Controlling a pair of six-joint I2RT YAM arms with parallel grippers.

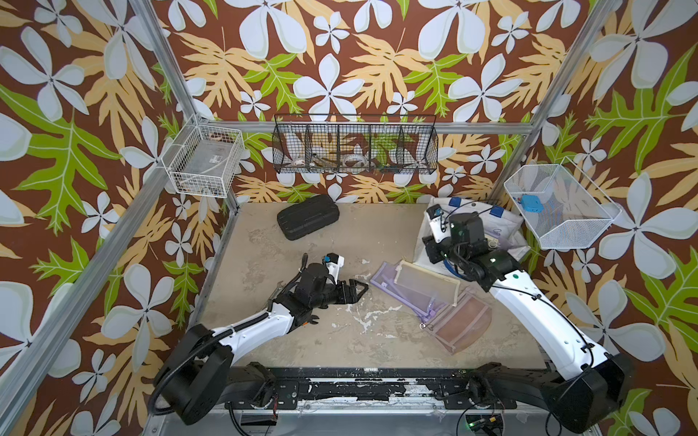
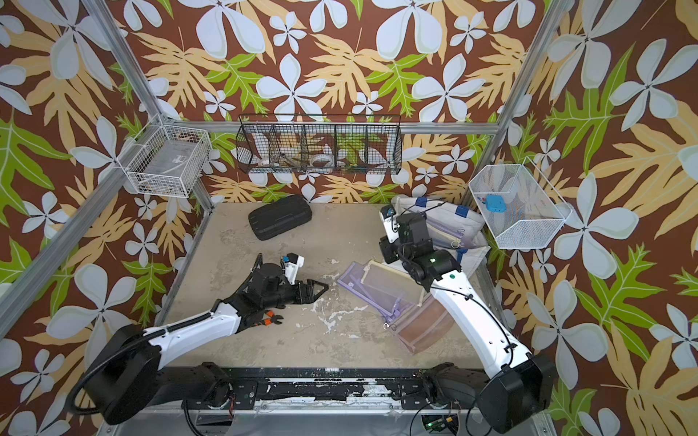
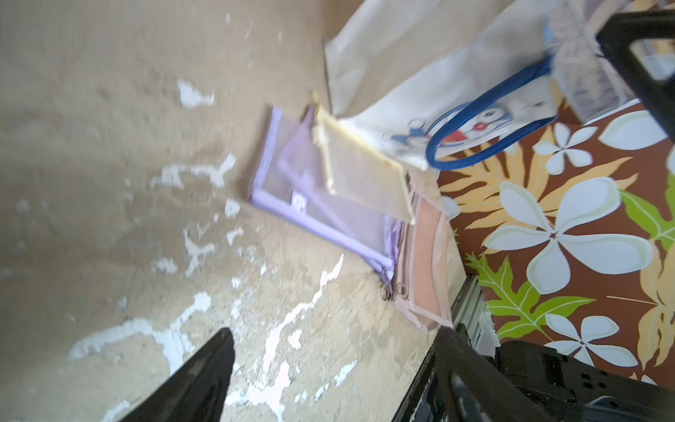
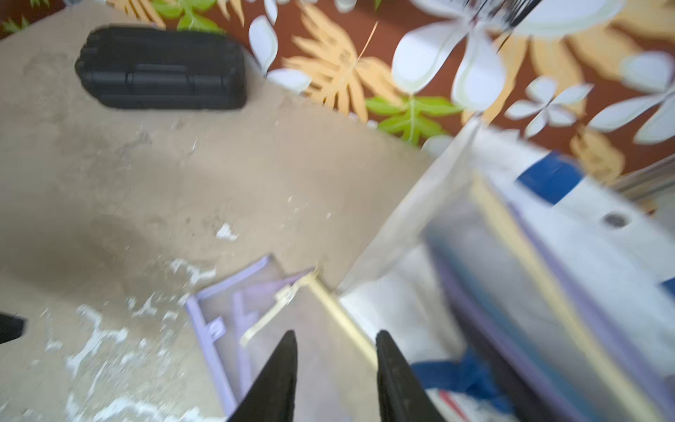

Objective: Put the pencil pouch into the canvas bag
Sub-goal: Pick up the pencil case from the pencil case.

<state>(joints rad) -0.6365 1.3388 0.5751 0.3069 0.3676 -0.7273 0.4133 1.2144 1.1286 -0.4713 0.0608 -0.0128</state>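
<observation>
Bag (image 1: 506,226) sits at the far right corner of the table (image 1: 302,339), with one pouch (image 4: 511,285) inside. Purple pouch (image 1: 385,281), yellow pouch (image 1: 426,281) and pink pouch (image 1: 466,321) lie stacked just beside it. Left claw (image 1: 360,290) is wide open, empty. Right claw (image 4: 336,334), jaws apart, holds nothing, near the yellow pouch.

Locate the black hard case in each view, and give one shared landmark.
Top view: black hard case at the table's far edge, left of centre.
Top view: same spot.
Left wrist: not in it.
Right wrist: at that far edge, blurred but recognisable.
Shared landmark: purple mesh pouch, in all four.
</observation>
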